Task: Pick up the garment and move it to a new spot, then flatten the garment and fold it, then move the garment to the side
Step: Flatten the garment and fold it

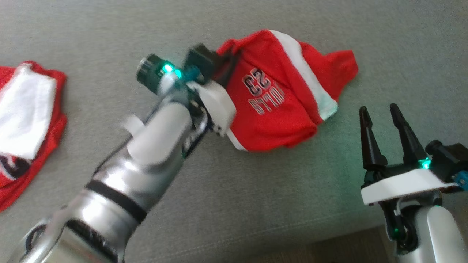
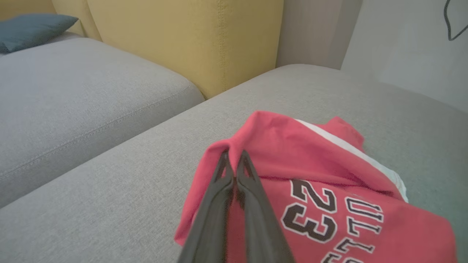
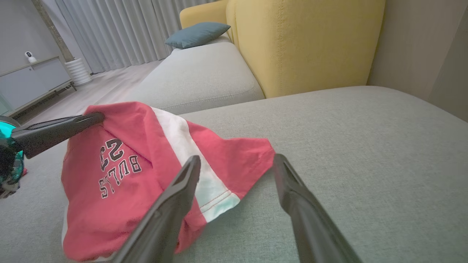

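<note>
A: You are right at the start. Your left gripper [image 2: 234,156] is pinched shut on the upper edge of the garment [image 1: 278,106]. That edge stands raised while the rest of the cloth sags onto the grey sofa seat [image 1: 234,204], crumpled, with the number and lettering facing up

B: So you can count the grasp as made, but judging by how the cloth lies, you have not yet carried it to a new spot. Your right gripper [image 1: 377,109] holds nothing. Its jaws stand wide apart, and it hovers near the garment's right side without touching it

A: Most of the job is left for you: the lift and move, the flattening, the fold, and the last move to the side. None of those shows as done

B: For your count, you have two grippers, one closed on cloth and one wide. You have two garments: the one you hold, and a second garment [image 1: 25,120], red and white, lying well apart at the left of the sofa seat in the head view. I cannot tell whether that one is folded or just heaped

A: You also have one blue cushion [image 3: 197,34] further along the sofa and one yellow backrest [image 3: 310,44] behind the garment
</note>
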